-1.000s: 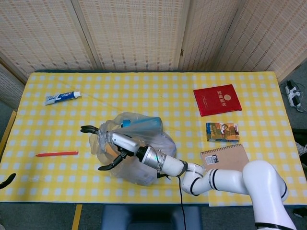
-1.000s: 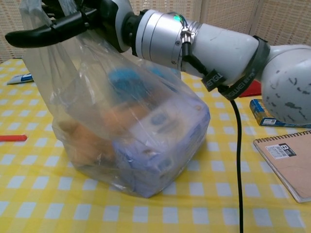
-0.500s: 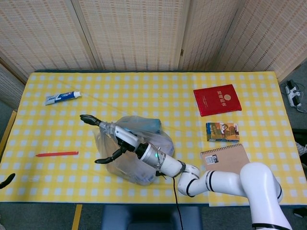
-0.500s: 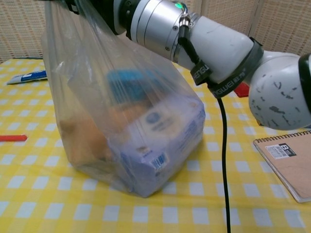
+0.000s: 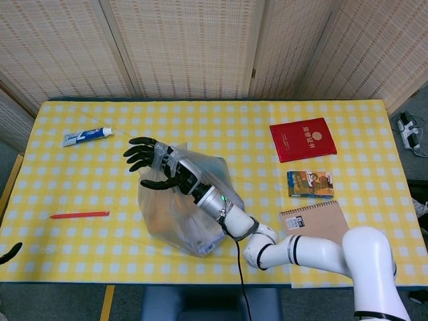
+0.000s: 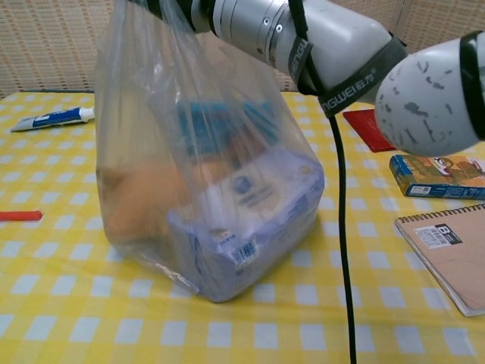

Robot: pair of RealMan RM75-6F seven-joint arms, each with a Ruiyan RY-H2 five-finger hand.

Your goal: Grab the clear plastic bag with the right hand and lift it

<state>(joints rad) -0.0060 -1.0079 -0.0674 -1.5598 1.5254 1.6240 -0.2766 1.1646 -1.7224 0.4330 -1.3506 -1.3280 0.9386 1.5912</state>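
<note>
One right robot hand, fingers open, is hooked through the handles of the clear plastic bag, stretched tall, its bottom seemingly just touching the yellow checked table (contents blurred: something blue, orange, a white box). Nearby lie a red pen and toothpaste tube.

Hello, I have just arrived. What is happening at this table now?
The robot's right hand, fingers open, is hooked through the handles of the clear plastic bag, pulling it upright. The bag holds several packed items, and its bottom seems to touch the yellow checked table. Only a fingertip of the left hand shows at the table's edge.
</note>
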